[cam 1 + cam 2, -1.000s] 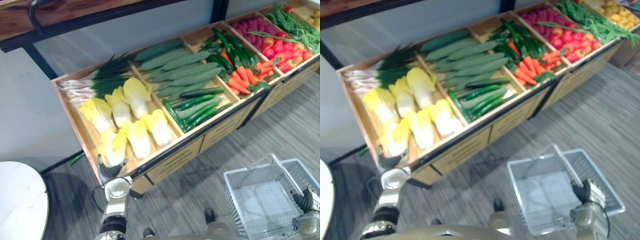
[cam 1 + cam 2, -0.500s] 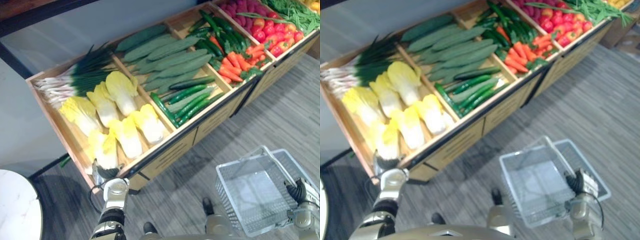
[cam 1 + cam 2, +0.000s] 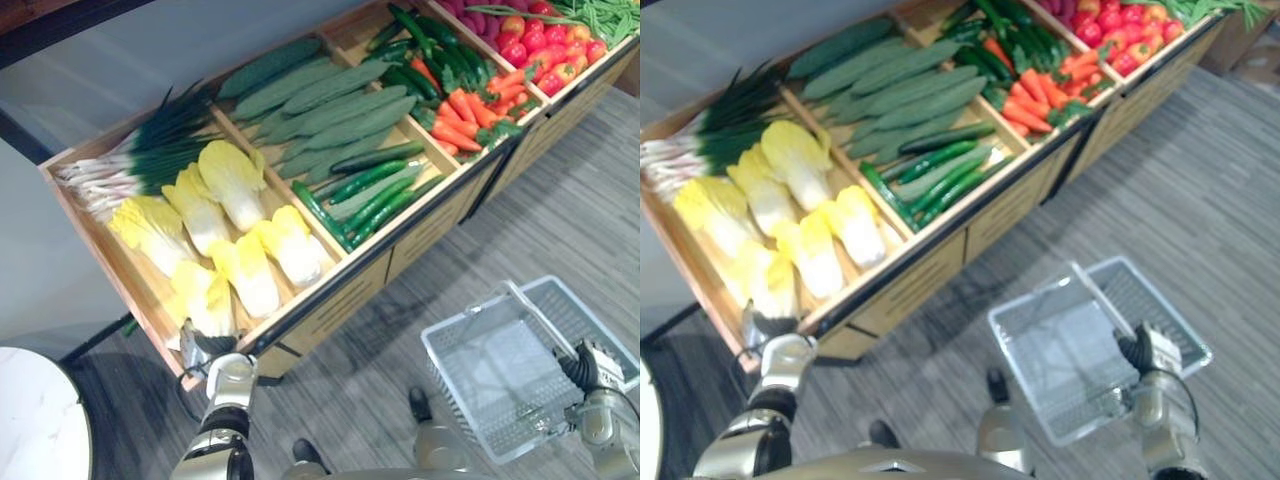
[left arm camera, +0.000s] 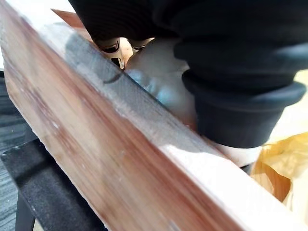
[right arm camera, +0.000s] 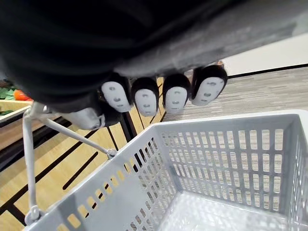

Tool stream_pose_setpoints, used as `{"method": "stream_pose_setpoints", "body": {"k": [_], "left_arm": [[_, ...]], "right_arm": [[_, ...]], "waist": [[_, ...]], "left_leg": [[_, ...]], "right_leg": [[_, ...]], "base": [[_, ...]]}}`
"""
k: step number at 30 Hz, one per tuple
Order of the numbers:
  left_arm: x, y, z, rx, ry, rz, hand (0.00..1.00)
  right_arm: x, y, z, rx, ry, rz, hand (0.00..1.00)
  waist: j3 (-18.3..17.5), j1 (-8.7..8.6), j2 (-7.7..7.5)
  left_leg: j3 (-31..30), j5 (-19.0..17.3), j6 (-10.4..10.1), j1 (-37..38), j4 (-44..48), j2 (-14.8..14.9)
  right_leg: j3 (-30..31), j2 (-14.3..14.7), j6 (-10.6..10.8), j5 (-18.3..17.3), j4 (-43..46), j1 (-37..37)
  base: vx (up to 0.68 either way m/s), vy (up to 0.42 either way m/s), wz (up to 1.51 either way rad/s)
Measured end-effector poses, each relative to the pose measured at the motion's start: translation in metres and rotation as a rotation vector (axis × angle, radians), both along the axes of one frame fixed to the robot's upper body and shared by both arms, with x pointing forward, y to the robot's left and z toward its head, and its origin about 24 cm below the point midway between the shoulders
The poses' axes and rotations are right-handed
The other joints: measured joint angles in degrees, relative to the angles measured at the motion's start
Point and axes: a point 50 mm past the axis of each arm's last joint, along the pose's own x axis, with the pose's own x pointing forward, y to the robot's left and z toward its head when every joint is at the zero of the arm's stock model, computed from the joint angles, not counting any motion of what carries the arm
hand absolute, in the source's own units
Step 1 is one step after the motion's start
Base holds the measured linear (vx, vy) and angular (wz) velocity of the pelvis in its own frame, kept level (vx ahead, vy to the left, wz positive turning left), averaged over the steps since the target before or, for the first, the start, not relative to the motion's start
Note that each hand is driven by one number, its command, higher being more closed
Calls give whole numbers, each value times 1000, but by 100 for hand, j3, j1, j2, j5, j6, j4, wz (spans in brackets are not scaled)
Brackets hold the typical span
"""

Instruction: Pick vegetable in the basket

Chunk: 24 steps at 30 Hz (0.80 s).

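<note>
Several yellow-white napa cabbages (image 3: pixel 232 182) lie in the left compartment of the wooden produce stand (image 3: pixel 330 300). My left hand (image 3: pixel 206 347) is at the stand's front left corner, just over the rim beside the nearest cabbage (image 3: pixel 205 298). In the left wrist view its dark cover (image 4: pixel 231 72) sits above the wooden rim (image 4: pixel 120 144), against a cabbage's pale base (image 4: pixel 163 77). My right hand (image 3: pixel 590 365) is shut on the handle (image 5: pixel 29 159) of an empty grey plastic basket (image 3: pixel 500 375), held low over the floor in front of the stand.
Green onions (image 3: pixel 140 160) lie behind the cabbages. To the right are long pale-green gourds (image 3: pixel 330 110), dark cucumbers (image 3: pixel 375 190), carrots (image 3: pixel 465 115) and red peppers (image 3: pixel 545 45). A white round table (image 3: pixel 35 420) stands at the lower left. Grey striped floor lies in front.
The whole picture has shifted, so the camera moved. The left hand stays at the stand's corner by the nearest cabbage, and the right hand still holds the basket.
</note>
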Motion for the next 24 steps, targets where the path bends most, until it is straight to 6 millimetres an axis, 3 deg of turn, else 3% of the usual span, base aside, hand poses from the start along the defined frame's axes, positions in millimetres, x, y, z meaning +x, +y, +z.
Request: {"method": "stream_pose_setpoints", "body": {"k": [7, 24], "left_arm": [[2, 9, 4, 36, 10, 3, 100], [4, 5, 3, -15, -30, 9, 100]], "right_arm": [[1, 7, -4, 6, 18, 30, 100], [-7, 7, -10, 2, 56, 31, 100]], "waist": [[2, -6, -3], [55, -25, -92]], "left_leg": [[0, -1, -3, 3, 0, 3], [-174, -3, -5, 221, -3, 7]], "right_leg": [[-8, 1, -36, 31, -46, 21], [-205, -32, -18, 43, -59, 366]], "base": [[0, 0, 0], [0, -12, 4]]}}
